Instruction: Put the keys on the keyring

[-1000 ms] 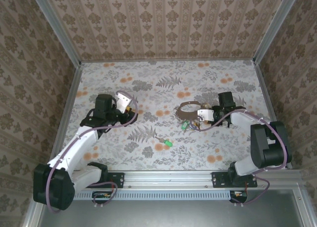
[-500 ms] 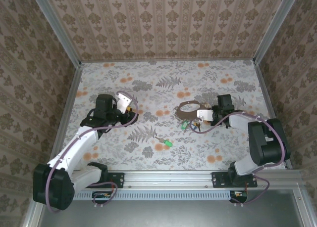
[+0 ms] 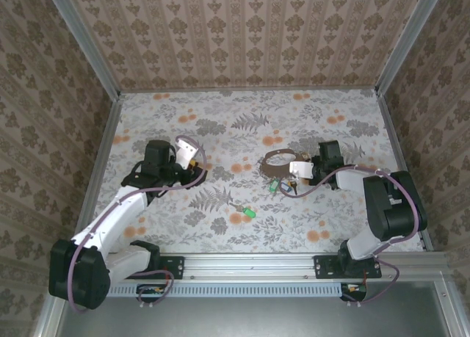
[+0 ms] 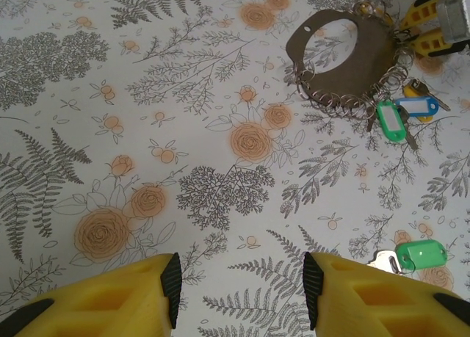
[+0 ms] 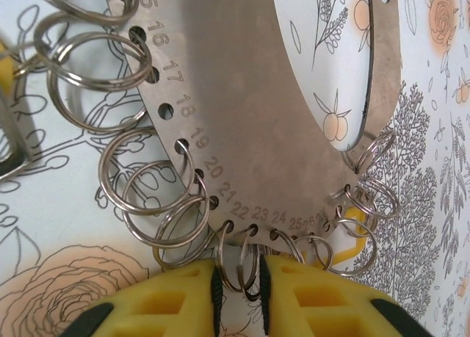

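The right wrist view resolves the right gripper (image 5: 239, 278) closing around a split ring (image 5: 242, 260) at the numbered edge of the keyring (image 5: 242, 117), whereas the left wrist view shows the left gripper (image 4: 239, 278) spread wide above the table (image 4: 220, 131), a loose green key (image 4: 420, 254) beside its right finger and the keyring well ahead.

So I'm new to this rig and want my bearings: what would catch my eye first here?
The keyring, a flat brown hoop with numbered holes and small rings, lies right of centre on the flowered table. The right gripper is closing around one split ring at its edge. A loose green key lies nearer the front; the left gripper hangs open at left.
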Robot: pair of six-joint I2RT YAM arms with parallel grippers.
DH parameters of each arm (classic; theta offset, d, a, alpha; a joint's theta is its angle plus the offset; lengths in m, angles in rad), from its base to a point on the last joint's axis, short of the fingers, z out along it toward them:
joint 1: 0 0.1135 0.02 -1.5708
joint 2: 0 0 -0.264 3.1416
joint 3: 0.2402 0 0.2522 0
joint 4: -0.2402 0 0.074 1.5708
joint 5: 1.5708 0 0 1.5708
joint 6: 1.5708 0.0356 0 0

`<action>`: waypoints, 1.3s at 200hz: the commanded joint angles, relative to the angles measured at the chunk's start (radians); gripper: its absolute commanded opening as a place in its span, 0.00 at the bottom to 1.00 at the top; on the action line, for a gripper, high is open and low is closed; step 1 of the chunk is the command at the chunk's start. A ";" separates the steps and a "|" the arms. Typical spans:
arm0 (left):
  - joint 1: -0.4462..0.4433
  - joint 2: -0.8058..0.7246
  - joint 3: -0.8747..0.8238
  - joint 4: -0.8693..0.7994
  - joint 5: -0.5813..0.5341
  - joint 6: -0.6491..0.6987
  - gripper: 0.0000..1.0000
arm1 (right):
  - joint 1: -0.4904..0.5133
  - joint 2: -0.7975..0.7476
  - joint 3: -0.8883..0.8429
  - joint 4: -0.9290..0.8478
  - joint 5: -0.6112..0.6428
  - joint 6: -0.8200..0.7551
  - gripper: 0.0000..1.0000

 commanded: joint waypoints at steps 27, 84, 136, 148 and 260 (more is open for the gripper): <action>-0.010 0.008 0.000 -0.013 0.010 -0.015 0.50 | 0.010 0.015 -0.018 0.063 0.026 0.046 0.13; -0.020 -0.010 -0.026 0.038 0.083 0.020 0.50 | 0.011 -0.120 -0.017 -0.016 -0.052 0.147 0.05; -0.046 0.033 0.002 0.173 0.265 0.174 0.50 | 0.011 -0.233 0.002 -0.155 -0.291 0.203 0.00; -0.060 0.074 0.045 0.191 0.305 0.217 0.50 | 0.011 -0.246 0.008 -0.153 -0.338 0.222 0.00; -0.229 0.682 0.649 0.203 0.452 0.395 0.43 | -0.006 -0.334 0.206 -0.260 -0.521 0.363 0.00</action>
